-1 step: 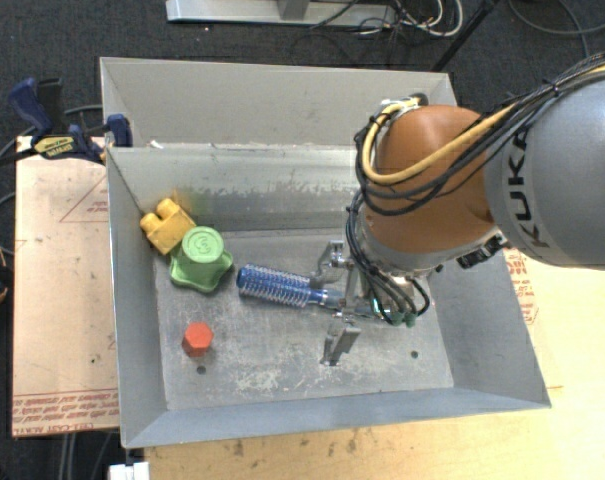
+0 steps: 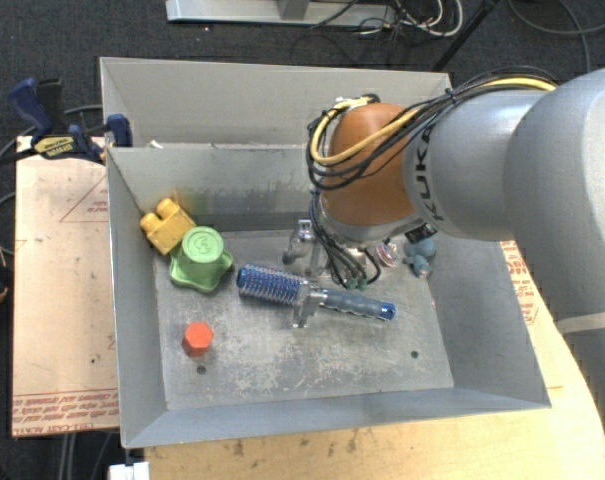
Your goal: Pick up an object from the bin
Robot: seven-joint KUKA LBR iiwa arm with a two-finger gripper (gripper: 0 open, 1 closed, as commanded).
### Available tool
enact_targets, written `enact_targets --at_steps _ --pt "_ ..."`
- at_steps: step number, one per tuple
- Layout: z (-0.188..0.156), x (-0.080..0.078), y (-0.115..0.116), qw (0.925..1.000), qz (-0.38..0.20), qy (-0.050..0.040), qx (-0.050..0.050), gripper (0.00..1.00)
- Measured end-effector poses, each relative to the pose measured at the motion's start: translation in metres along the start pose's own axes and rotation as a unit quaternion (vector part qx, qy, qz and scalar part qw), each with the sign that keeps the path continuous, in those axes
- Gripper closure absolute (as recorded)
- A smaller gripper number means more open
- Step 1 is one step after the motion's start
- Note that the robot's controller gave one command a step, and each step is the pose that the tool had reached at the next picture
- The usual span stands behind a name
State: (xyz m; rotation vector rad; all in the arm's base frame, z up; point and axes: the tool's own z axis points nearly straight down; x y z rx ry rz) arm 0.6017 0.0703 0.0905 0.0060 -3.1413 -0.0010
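While the arm (image 2: 522,158) reaches in from the right, its gripper (image 2: 302,274) stands low over a blue hairbrush (image 2: 270,286) lying flat mid-floor in the bin (image 2: 134,268), fingers (image 2: 302,314) spread wide either side of its neck, gripping nothing. A green toy (image 2: 199,258) sits just left.

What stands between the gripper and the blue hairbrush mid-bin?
Nothing visible. The gripper has fingers straddling the blue plastic hairbrush where head meets handle; the green plastic cup, yellow block and red cap lie to its left.
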Motion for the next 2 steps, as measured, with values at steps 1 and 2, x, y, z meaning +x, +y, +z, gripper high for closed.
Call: enact_targets --at_steps 1,2 --pt "-0.004 0.0 0.0 1.0 0.0 -0.0007 -0.001 1.0" --pt "-0.142 -0.009 -0.005 0.9995 -0.031 -0.0055 0.0 1.0"
